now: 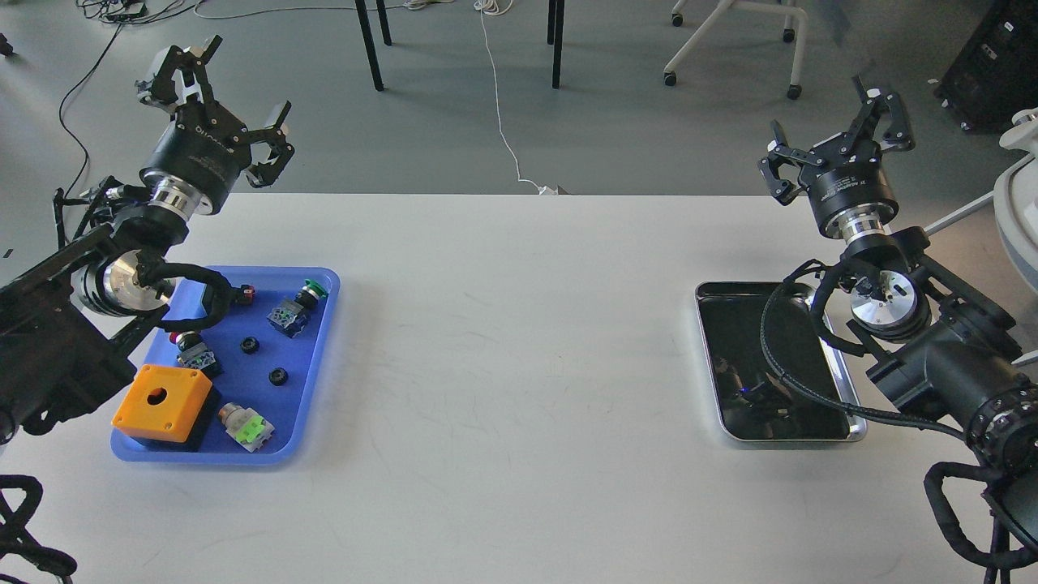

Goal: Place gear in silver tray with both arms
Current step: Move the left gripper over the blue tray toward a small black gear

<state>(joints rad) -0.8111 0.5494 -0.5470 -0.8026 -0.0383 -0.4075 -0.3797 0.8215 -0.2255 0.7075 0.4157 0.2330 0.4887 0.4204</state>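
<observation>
small black gears (pixel 250 345) lie in the blue tray (pixel 320 357) at left, below the left claw (pixel 235 97). the silver tray (pixel 714 365) sits far right under the right claw (pixel 835 122). both claws hang released, grasping nothing.

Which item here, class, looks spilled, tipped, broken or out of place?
Nothing stands out. The parts lie inside the blue tray, the orange box sits flat in it, and the silver tray holds nothing. The left claw and right claw are open above the table.
</observation>
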